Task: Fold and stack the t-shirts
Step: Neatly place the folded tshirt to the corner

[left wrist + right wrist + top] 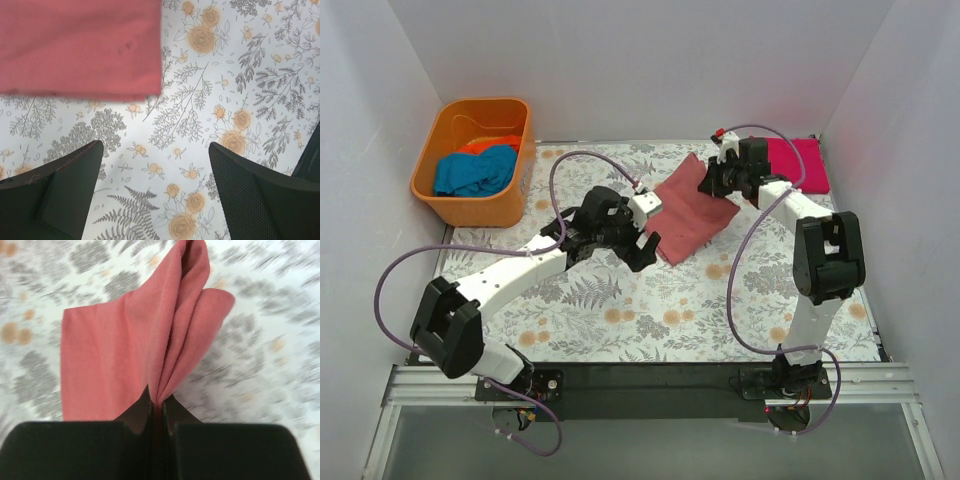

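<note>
White walls [650, 60] enclose the floral-print table [650, 320]; the right gripper [157, 399] clamps the brick-red t-shirt [690, 215] (the left gripper [155, 150] hangs spread wide).

The table cover [650, 320] is white, printed all over with grey ferns and leafy sprigs and pale orange roses. Near the middle, a touch towards twelve o'clock, the brick-red shirt [688, 212] is a plain dusty red with no print. At one o'clock the pink shirt [800, 165] is a bright, plain magenta. At ten o'clock the tub [470, 208] is orange plastic; in it the blue shirt [475, 172] is teal, and the orange shirt [492, 144] nearly matches the tub. The left arm [515, 272] and right arm [798, 205] are white with black joints, trailing purple cables [395, 265]. The walls [640, 60] are pale grey-white.
</note>
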